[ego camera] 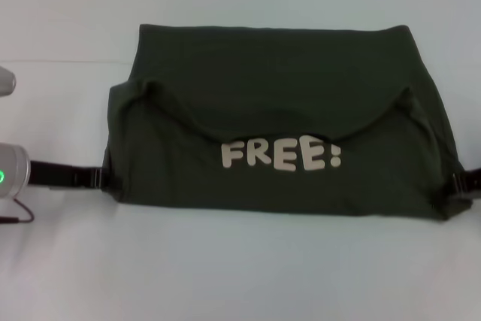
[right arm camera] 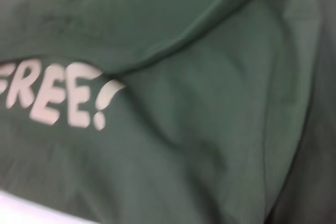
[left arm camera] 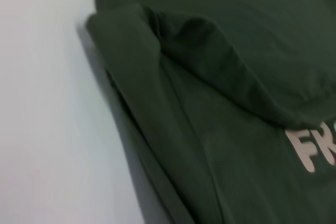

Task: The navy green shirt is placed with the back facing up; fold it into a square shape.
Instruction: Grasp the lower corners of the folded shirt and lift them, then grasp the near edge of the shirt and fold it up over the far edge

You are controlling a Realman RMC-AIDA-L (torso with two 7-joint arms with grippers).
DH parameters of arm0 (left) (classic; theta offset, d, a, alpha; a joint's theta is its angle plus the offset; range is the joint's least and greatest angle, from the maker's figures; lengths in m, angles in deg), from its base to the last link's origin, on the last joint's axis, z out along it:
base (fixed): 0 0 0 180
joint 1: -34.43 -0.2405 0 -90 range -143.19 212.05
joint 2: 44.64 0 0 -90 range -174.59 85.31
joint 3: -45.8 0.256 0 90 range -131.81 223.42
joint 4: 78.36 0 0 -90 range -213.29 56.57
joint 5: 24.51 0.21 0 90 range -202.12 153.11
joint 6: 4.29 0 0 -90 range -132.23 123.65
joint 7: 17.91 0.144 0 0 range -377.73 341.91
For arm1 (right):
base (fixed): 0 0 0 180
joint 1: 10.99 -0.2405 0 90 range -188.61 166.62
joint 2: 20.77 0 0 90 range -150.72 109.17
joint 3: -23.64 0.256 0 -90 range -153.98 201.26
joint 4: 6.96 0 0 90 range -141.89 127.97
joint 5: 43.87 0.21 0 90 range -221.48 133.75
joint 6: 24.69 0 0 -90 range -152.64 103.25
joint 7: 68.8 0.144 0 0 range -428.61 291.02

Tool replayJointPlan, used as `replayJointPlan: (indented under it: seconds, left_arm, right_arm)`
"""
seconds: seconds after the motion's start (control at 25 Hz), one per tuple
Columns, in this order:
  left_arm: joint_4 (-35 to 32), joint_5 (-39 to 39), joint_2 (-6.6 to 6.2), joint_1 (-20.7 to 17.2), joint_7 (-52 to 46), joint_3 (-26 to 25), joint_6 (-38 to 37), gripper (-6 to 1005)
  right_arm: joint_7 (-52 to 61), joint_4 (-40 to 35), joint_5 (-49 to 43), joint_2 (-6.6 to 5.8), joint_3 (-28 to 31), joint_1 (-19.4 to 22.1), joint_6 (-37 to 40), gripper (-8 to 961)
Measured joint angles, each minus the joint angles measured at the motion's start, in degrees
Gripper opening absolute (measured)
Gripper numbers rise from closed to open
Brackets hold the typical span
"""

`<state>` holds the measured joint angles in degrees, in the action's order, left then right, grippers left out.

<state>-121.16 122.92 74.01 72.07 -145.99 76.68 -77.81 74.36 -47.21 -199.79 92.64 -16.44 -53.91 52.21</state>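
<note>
The left gripper (ego camera: 105,178) and right gripper (ego camera: 457,186) were seen at opposite near corners of the dark olive-green cotton shirt (ego camera: 278,118); their jaws were closed.

Navy green shirt (right arm camera: 210,129) fills view, "FREE!" lettering (right arm camera: 52,95) under fold.

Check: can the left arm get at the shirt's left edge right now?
Probably yes. The left gripper sits low on the table right against the near left corner of the shirt, with nothing between them. Its jaws are closed on the shirt.
</note>
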Motion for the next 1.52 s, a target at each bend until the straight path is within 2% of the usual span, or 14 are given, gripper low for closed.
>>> replayJointPlan:
  seconds: [0.2, 0.32, 0.52, 0.56, 0.72, 1.08, 1.36, 1.52]
  left_arm:
    - [-0.5, 4.3, -0.46, 0.0, -0.2, -2.0, -9.2, 29]
    - [-1.8, 7.7, -0.84, -0.5, 0.2, -3.7, -17.9, 32]
    - [-3.8, 12.5, -1.78, -2.5, 4.7, -8.1, -35.0, 35]
    - [-3.8, 12.5, -1.78, -2.5, 4.7, -8.1, -35.0, 36]
    - [-5.0, 15.9, -2.24, -3.5, 7.9, -11.0, -43.5, 39]
    - [-5.1, 16.2, -2.60, -5.4, 7.3, -7.2, -45.1, 45]
    - [-4.8, 15.1, -3.00, -3.9, 8.6, -9.6, -44.2, 51]
    - [-4.5, 13.2, -4.21, -2.7, 8.9, -14.5, -44.3, 54]
  right_arm:
    - [-4.6, -0.2, 0.0, -0.75, 0.0, 1.5, 8.6, 31]
    - [-9.7, -0.3, -0.1, -1.53, 0.0, 4.0, 16.7, 31]
    - [-14.6, -0.5, -0.3, -2.09, 0.0, 7.1, 22.3, 31]
    - [-15.7, -0.5, -0.3, -2.25, 0.0, 7.7, 23.4, 31]
    - [-19.5, -0.5, -0.8, -2.79, -0.5, 9.6, 27.4, 32]
    - [-21.6, -0.3, -2.2, -2.73, -0.4, 10.3, 28.5, 32]
    - [-22.5, 0.3, -1.0, -2.25, 5.5, 9.9, 27.8, 32]
    - [-22.6, 1.3, 2.7, -3.16, 10.9, 10.2, 28.1, 31]
